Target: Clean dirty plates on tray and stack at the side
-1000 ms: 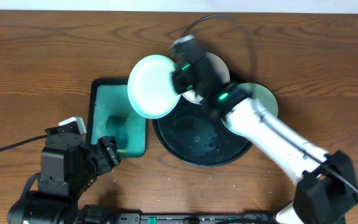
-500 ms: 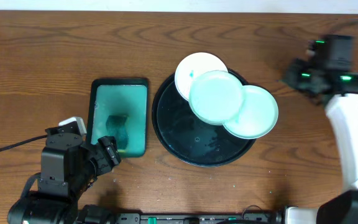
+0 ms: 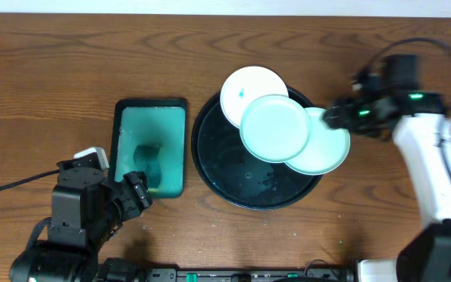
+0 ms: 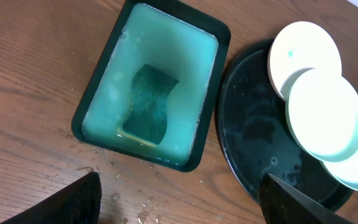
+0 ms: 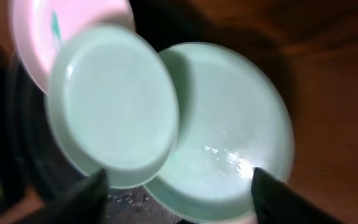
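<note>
Three plates overlap on the back right part of the round black tray (image 3: 233, 176). The white plate (image 3: 254, 92) at the back carries a small teal smear. A pale teal plate (image 3: 276, 128) lies on top in the middle, and another pale teal plate (image 3: 323, 149) juts over the tray's right rim. My right gripper (image 3: 337, 116) hovers open at that right plate's back edge and holds nothing. In the right wrist view the middle plate (image 5: 114, 106) and the right plate (image 5: 229, 130) lie below the spread fingers (image 5: 86, 196). My left gripper (image 3: 135, 194) stands open at the front left.
A rectangular teal tub (image 3: 151, 125) of soapy water holding a dark teal sponge (image 3: 149, 160) sits left of the black tray. Water drops speckle the wood (image 4: 142, 205) in front of the tub. Bare wooden table surrounds both.
A second ago my right gripper held a plate up over the tray's left side. That plate now lies on top of the other two, and the gripper has opened and come to the right plate.
</note>
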`<state>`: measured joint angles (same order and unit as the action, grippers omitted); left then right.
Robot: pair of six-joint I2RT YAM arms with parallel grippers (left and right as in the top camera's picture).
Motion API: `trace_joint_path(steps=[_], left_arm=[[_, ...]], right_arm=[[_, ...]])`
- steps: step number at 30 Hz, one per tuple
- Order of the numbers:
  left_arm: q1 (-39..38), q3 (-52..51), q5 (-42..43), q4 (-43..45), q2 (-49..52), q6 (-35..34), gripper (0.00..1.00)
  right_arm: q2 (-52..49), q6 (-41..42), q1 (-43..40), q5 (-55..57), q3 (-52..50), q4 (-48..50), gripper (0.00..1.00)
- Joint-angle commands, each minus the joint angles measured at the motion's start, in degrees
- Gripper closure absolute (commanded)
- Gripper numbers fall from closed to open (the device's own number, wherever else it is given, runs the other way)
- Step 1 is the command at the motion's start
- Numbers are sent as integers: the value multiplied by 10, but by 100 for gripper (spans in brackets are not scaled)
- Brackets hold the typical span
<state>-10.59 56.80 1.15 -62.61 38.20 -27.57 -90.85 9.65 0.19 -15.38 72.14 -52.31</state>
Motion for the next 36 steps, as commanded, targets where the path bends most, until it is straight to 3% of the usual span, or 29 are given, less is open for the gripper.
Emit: trace_joint_path(steps=[1, 5, 6, 8, 10, 11, 19, 25, 33, 36], left_arm=[[3, 11, -3, 0, -1, 3, 19], [3, 11, -3, 0, -1, 3, 19], [3, 11, -3, 0, -1, 3, 19], [3, 11, -3, 0, -1, 3, 19], [3, 11, -3, 0, -1, 3, 19], [3, 11, -3, 0, -1, 3, 19], [3, 11, -3, 0, -1, 3, 19], [3, 11, -3, 0, -1, 3, 19], [3, 11, -3, 0, -1, 3, 19], [3, 11, -3, 0, -1, 3, 19]], right_arm=[[-51, 37, 55, 75, -52, 46, 25], [-109, 62, 92, 89, -64, 108, 27], [-120, 63, 97, 92, -64, 120, 41], [-132, 90, 100, 104, -64, 128, 49], [-136, 112, 99, 104, -64, 127, 69], [-135, 114, 99, 104, -64, 128, 99], [-19, 87, 92, 106, -63, 109, 99], [98, 97, -7, 164, -64, 95, 99], [44, 135, -216, 194, -64, 65, 99], [0, 148, -256, 196, -64, 65, 99]])
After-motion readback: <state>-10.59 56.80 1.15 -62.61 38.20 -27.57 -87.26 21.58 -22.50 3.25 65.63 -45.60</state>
